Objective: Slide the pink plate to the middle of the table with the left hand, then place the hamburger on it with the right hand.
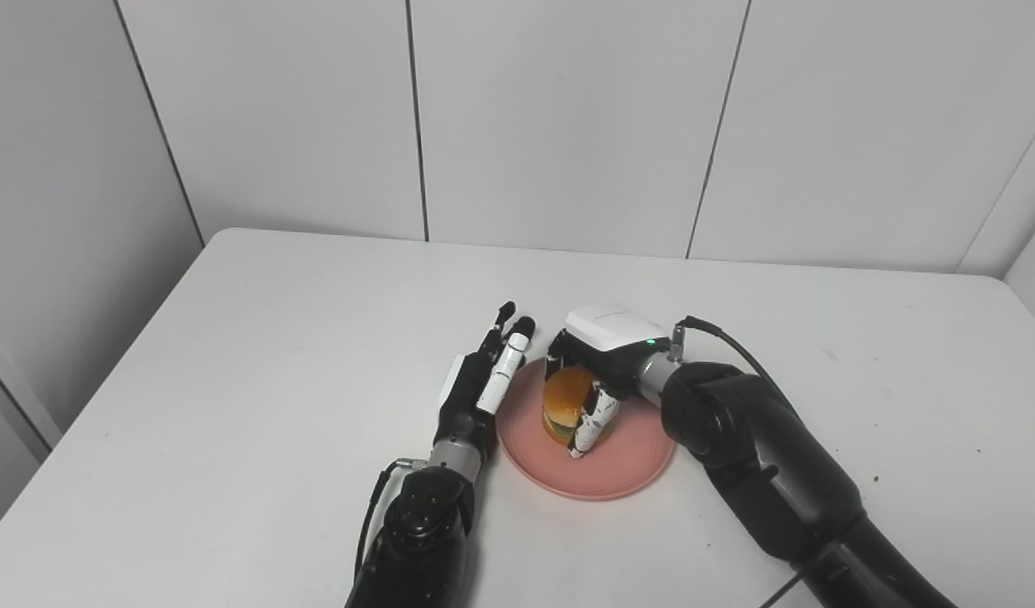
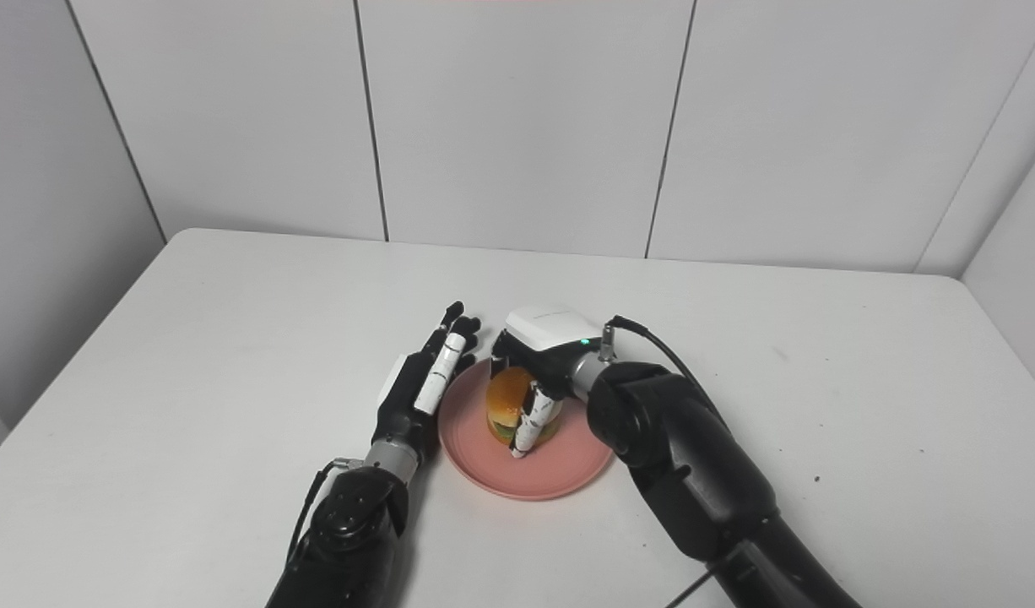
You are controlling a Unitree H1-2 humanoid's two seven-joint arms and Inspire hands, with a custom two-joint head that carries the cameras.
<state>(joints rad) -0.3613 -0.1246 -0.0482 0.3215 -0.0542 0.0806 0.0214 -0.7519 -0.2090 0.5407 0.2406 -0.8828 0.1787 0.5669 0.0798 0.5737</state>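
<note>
White wall panels back a white table (image 1: 273, 338) where one pink plate (image 1: 619, 473) sits near the middle, holding one hamburger (image 1: 566, 404). The right hand (image 1: 606, 359) wraps the hamburger from above, fingers curled down its sides, the bun resting on the plate. The left hand (image 1: 484, 380) is held on edge just beside the plate's left rim, fingers straight and together, holding nothing. Both head views show the same arrangement.
</note>
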